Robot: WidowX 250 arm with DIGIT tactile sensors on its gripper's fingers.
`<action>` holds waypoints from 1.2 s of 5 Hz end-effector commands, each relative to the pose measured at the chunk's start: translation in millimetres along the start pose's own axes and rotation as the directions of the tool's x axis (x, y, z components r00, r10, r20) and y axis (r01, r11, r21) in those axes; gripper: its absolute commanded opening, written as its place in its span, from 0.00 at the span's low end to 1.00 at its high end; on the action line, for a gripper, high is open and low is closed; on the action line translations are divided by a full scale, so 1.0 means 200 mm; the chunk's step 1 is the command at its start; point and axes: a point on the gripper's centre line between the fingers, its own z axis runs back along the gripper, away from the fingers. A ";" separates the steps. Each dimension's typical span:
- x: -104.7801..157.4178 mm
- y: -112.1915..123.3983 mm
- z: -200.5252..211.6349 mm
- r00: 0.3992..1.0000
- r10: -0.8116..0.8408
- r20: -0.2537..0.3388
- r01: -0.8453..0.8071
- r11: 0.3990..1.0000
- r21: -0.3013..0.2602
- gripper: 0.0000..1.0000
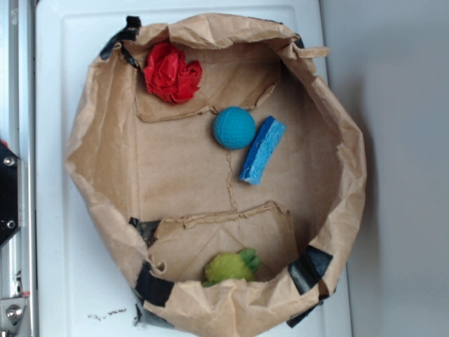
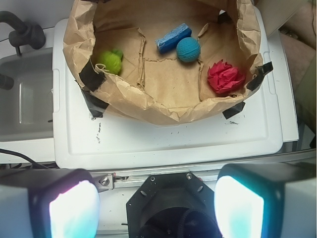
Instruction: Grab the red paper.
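The red paper (image 1: 171,72) is a crumpled bright red wad lying inside the brown paper bag (image 1: 105,133), at its upper left in the exterior view; the wrist view shows the red paper (image 2: 225,77) at the bag's right side. My gripper (image 2: 156,208) is open, its two pads far apart with nothing between them. It hovers well back from the bag, near the white lid's edge, and does not show in the exterior view.
In the bag also lie a teal-blue ball (image 1: 233,128), a blue sponge (image 1: 263,149) and a fuzzy green lump (image 1: 231,267). The bag sits on a white lid (image 2: 163,141). A grey sink (image 2: 25,94) lies to the left in the wrist view.
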 end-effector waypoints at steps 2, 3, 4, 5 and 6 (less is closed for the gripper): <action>0.06 -0.01 -0.02 0.998 -0.069 0.005 0.069 0.994 -0.087 1.00; 0.12 -0.04 -0.07 0.983 -0.167 0.075 0.176 0.976 -0.131 1.00; 0.15 0.03 -0.08 0.957 -0.266 0.112 0.279 0.953 -0.122 1.00; 0.15 0.03 -0.08 0.957 -0.266 0.112 0.279 0.953 -0.122 1.00; 0.15 0.03 -0.08 0.957 -0.266 0.112 0.279 0.953 -0.122 1.00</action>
